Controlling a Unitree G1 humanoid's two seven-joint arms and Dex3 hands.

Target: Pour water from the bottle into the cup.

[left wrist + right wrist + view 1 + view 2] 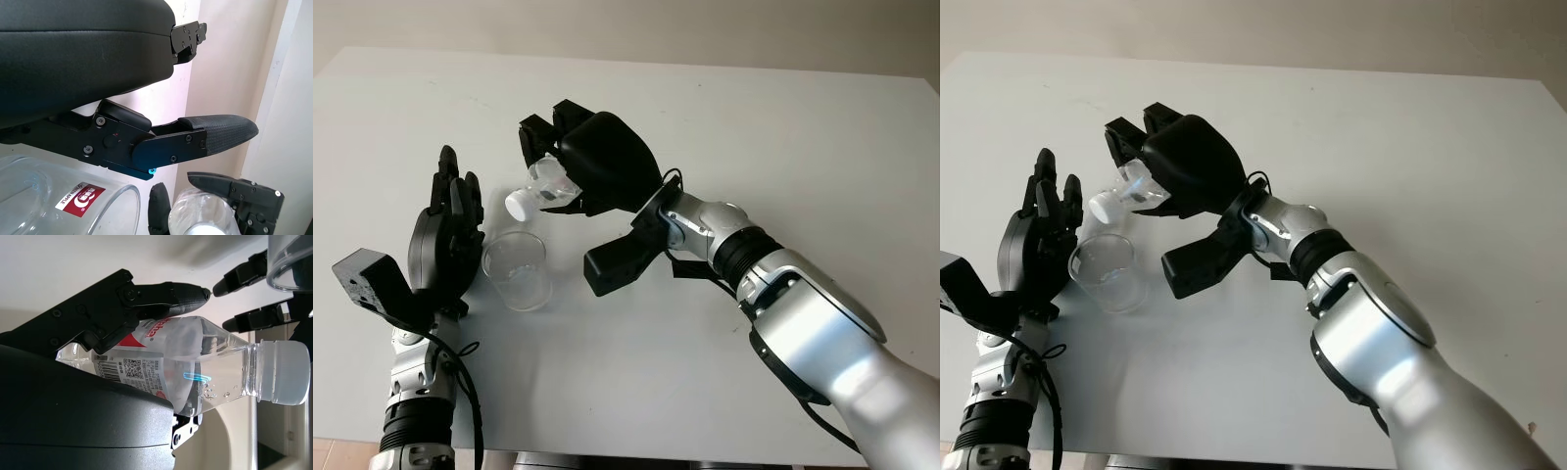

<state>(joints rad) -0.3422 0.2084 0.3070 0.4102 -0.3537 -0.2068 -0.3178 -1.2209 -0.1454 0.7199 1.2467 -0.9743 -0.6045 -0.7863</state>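
Right hand point(570, 168) grasps tilted bottle point(540, 184), cap on; left hand point(450, 230) open beside cup point(517, 269). Risk: nothing pours.

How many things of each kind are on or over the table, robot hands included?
Bottle: 1, held tilted in the right hand
Cup: 1, upright on the table
Hands: 2, the left hand open beside the cup
Total: 4

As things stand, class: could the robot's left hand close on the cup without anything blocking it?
Probably yes. The left hand is open, right beside the cup, nothing between them. The right hand holds the bottle above, clear of that side.
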